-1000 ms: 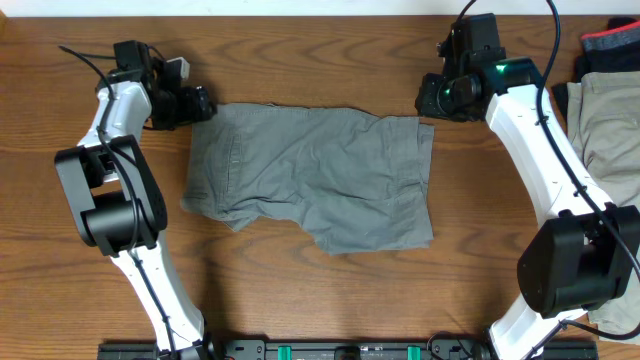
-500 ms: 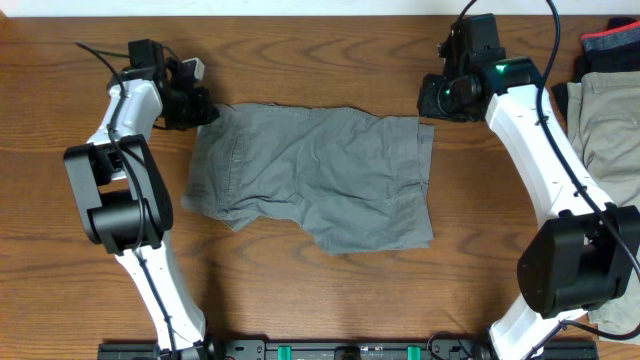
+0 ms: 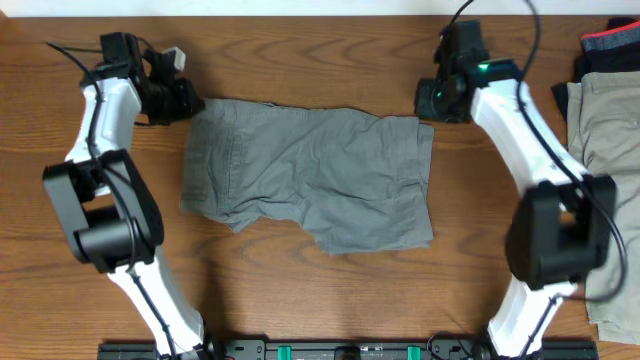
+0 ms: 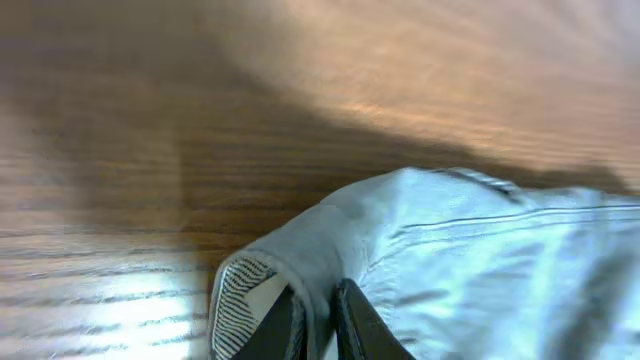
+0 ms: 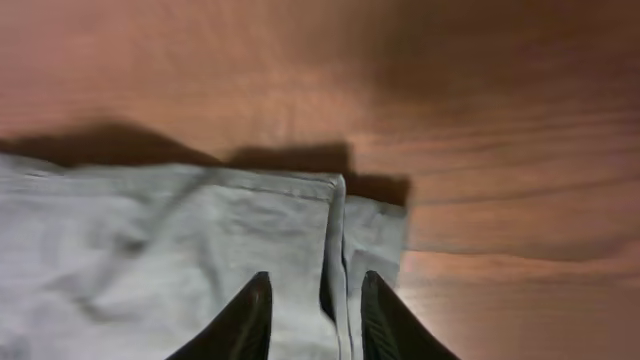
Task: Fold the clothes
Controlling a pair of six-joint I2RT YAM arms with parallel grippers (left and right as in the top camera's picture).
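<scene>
Left claw point(image 4: 322, 310) is pinching the top-left waistband corner of the grey shorts point(image 3: 310, 180), with a fold of cloth caught between its 2 fingers. The shorts lie spread flat in the middle of the table point(image 3: 320, 300). At their top-right corner the right claw point(image 5: 315, 300) straddles the hem seam, its jaws apart on either side and not yet pressed onto the cloth. Pale khaki trousers point(image 3: 605, 120) wait at the far right edge. If the left arm lifts or pulls before the right has closed, I judge the fabric would drag and skew, and that thin hem could slip free. Compared with 0.5 s ago, the top-left corner sits further out to the left and the left edge looks straighter. The right claw has moved lower, and its arm has swung inward.
</scene>
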